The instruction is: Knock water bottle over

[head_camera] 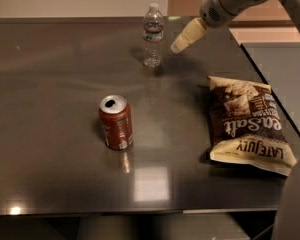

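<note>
Nearest you on the table (50, 184) stands 1 soda can (115, 122), upright and left of centre. A chip bag (247, 124) lies flat to the right. Leave both alone.

Farther back, near the far edge, the bottle (153, 36) stands upright with its cap on, well apart from the can and the bag. So the task is not yet done.

Just to the right of the bottle, the gripper (177, 47) hangs above the table, tilted down and to the left, with its tip at about the height of the label. The jaws are fully open, holding nothing. The tip is near the bottle but not touching it.

You are in the approach step, I judge. Next comes 1 sideways move to the left, bringing the open jaws around the bottle, and then they close.
</note>
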Tool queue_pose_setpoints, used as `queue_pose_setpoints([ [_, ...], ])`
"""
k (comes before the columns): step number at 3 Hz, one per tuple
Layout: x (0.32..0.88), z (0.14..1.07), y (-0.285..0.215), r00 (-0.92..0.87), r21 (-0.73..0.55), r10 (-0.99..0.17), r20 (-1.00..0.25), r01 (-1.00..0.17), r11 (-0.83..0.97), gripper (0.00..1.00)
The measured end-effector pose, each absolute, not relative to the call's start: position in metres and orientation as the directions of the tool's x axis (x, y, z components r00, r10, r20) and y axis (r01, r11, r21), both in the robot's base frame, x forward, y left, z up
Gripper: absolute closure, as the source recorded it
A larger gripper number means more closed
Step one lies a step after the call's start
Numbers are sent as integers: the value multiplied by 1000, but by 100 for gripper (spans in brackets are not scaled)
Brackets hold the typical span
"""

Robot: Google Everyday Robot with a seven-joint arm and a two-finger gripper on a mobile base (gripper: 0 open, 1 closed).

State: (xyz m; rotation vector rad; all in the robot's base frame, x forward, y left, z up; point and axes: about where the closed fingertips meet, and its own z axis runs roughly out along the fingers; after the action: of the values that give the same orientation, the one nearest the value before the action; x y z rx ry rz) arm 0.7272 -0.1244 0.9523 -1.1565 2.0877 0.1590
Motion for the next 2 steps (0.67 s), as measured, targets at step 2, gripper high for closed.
queue_pose_setpoints([
  [2, 768, 940, -71, -334, -142, -569, -751, -760, 634, 0],
])
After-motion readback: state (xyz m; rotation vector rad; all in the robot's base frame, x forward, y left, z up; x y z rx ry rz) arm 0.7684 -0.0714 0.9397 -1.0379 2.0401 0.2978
